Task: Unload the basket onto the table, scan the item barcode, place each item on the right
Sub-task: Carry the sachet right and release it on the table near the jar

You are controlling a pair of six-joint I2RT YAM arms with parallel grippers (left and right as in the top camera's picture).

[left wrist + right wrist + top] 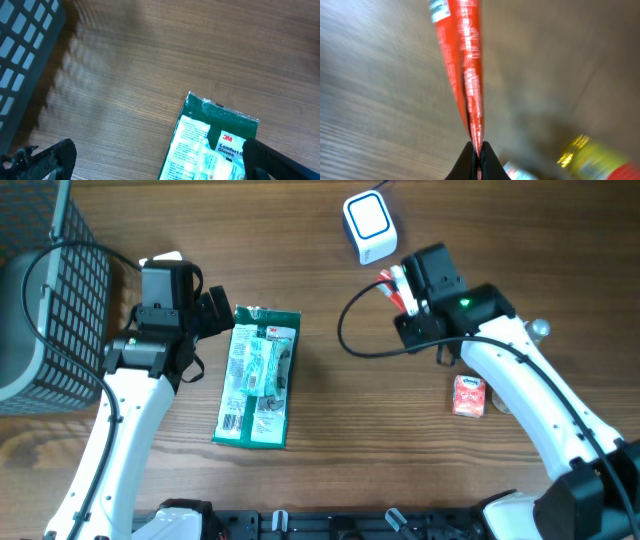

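Showing the right gripper (478, 159) pinched shut on the edge of a red packet (466, 65), held near the scanner (368, 226). The packet appeared thin, light and floppy, probably slick film, so a firm hold at an edge seam suited it, leaving the barcode bare. The left gripper (152, 159) stood wide open over the glove pack (258, 375), holding nothing

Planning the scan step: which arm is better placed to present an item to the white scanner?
Right: the right gripper is shut on a red packet beside the white scanner; the left gripper is open, empty, by the green glove pack.
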